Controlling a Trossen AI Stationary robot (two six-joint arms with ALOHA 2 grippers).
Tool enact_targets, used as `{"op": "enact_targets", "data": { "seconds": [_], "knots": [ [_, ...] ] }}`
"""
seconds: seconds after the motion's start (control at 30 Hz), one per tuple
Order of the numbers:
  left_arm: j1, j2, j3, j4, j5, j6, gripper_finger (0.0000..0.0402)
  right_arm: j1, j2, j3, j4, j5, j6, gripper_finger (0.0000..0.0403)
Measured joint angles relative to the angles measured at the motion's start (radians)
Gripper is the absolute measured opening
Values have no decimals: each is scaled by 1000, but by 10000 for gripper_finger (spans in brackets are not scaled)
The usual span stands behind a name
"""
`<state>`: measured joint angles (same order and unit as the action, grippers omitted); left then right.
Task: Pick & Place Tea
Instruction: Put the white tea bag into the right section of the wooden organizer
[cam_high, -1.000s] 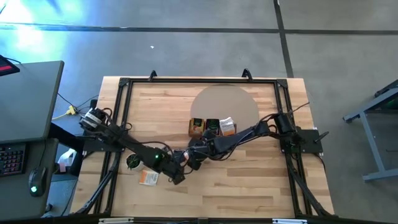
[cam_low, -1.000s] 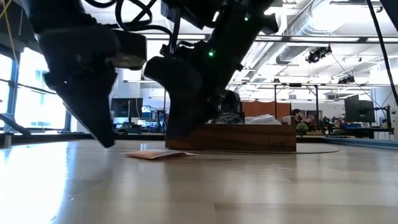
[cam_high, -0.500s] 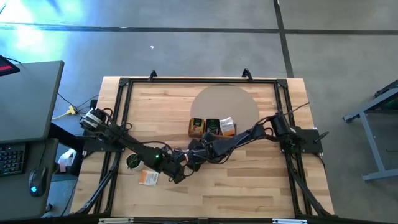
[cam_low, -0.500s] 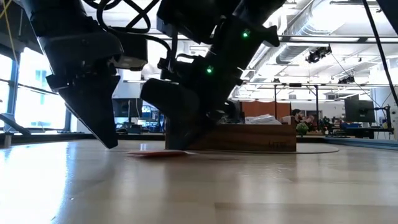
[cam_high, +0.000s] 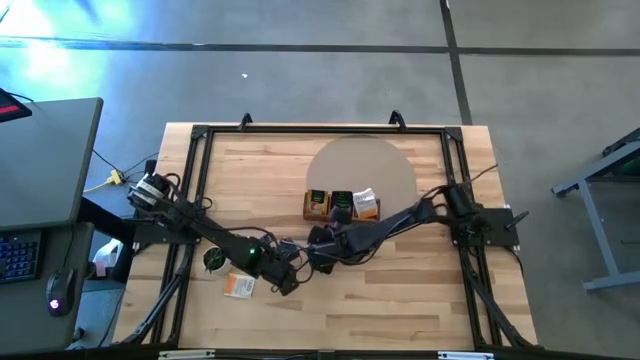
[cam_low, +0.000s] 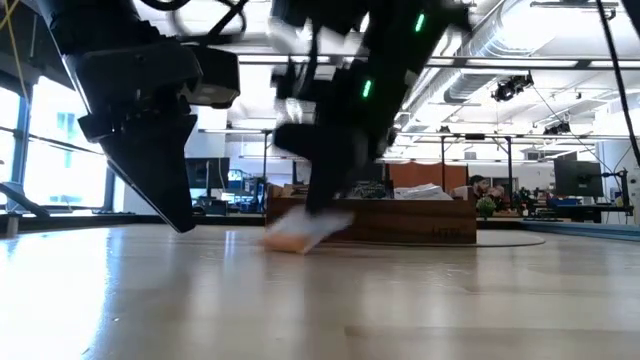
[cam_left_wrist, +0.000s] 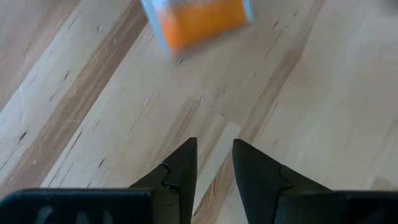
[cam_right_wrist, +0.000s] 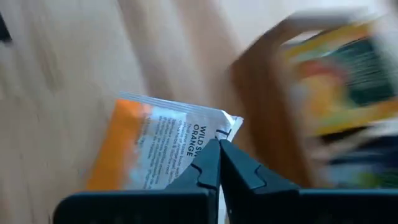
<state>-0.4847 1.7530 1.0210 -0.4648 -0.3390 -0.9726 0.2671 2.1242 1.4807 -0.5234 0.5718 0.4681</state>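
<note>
The right wrist and low views show the right gripper (cam_right_wrist: 219, 163) pinching the white-and-orange packet (cam_right_wrist: 158, 149), frame centre; left gripper (cam_left_wrist: 214, 163) part-open, empty.

**My two arms, as they look**

Both of my arms are dark, jointed and slim, trailing black cables. Small green lights glow on them. My left gripper (cam_left_wrist: 214, 163) has matte black, wedge-shaped fingers with notched outer edges.
</note>
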Motion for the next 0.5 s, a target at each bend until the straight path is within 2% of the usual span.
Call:
{"op": "enact_targets", "data": {
  "seconds": [0.17,0.3,0.5],
  "knots": [
    [0,-1,2,1,0,0,101,21,-132,0,-171,129,-26,5],
    [0,-1,0,-2,-9,-1,101,21,-219,3,-372,253,-61,4],
    [0,-1,0,0,-10,-4,101,-19,-239,-3,-655,303,-26,2]
  ]
}}
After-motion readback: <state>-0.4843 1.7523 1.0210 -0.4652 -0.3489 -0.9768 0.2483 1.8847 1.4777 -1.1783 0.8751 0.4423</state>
